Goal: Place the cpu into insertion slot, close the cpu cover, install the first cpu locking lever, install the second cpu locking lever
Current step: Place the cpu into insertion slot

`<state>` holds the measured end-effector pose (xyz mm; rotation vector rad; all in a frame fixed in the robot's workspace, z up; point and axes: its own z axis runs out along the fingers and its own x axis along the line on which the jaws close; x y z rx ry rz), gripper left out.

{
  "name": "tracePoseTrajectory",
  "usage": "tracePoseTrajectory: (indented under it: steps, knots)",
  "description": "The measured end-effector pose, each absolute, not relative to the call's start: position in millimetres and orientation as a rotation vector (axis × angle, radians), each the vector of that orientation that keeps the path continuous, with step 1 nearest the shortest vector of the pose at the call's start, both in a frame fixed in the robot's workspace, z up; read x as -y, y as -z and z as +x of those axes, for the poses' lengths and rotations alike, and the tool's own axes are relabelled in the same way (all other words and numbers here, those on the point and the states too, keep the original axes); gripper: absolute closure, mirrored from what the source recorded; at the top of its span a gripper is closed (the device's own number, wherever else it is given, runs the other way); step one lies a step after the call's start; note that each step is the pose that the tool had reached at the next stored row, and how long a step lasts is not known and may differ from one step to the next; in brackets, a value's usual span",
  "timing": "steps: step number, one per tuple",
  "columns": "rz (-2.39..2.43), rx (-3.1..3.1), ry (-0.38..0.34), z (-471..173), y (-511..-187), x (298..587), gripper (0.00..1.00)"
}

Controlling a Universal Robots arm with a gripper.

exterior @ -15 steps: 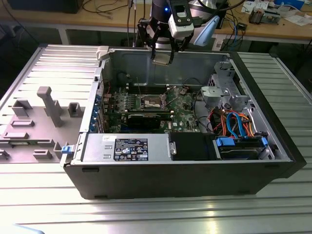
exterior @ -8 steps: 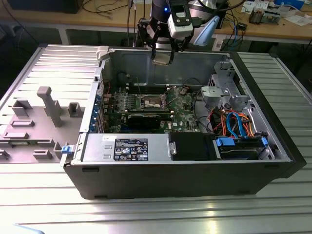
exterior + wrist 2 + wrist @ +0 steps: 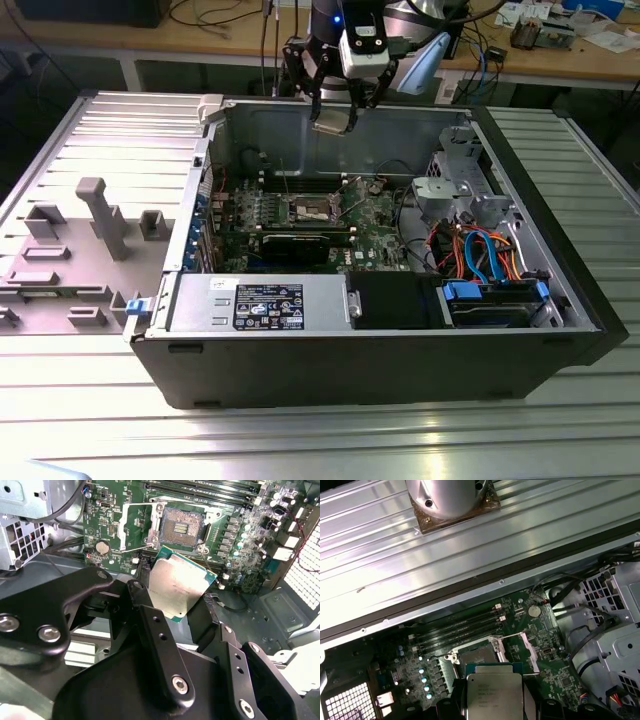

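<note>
Ext. view: gripper [image 3: 341, 108] is seen at upper centre of frame, above the far wall of the open PC case [image 3: 350, 365]. It is pinched on the cpu [image 3: 332, 122], which is held tilted, well above the mobo [image 3: 378, 215]. The insertion slot [image 3: 312, 208] is seen mid-frame on the board, uncovered, w/ nothing seated in it. The black graphics card [image 3: 300, 243] is just in front of it, and the PSU [image 3: 260, 303] is nearer the camera. A grey fixture [image 3: 100, 215] is seen on the slatted table [image 3: 300, 440] at the exterior view's left.

2nd wrist view: cpu [image 3: 180, 582] is clamped by two opposite edges between the black fingers [image 3: 150, 625], metal top facing the cam, green rim visible. It is held apart from the board. The insertion slot [image 3: 181, 527] is beyond it, dark centre exposed. The cpu cover [image 3: 135, 527] is flipped open, lying beside the slot. A coin battery [image 3: 103, 546] is seen near the cover.

1st wrist view: cpu [image 3: 494, 695] is seen gripped on both sides and off the board. The insertion slot [image 3: 477, 655] is open just beyond it, w/ the cpu cover [image 3: 520, 652] folded out beside it. Memory slots [image 3: 460, 627] are seen past the slot.
</note>
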<state>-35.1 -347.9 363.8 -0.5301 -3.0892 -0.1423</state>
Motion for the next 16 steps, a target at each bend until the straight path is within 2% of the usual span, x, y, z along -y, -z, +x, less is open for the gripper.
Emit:
tracePoseTrajectory:
  steps: [16]
  knots:
    - [-0.532,3.089,0.142,-35.2,-363.8,347.9,0.45]
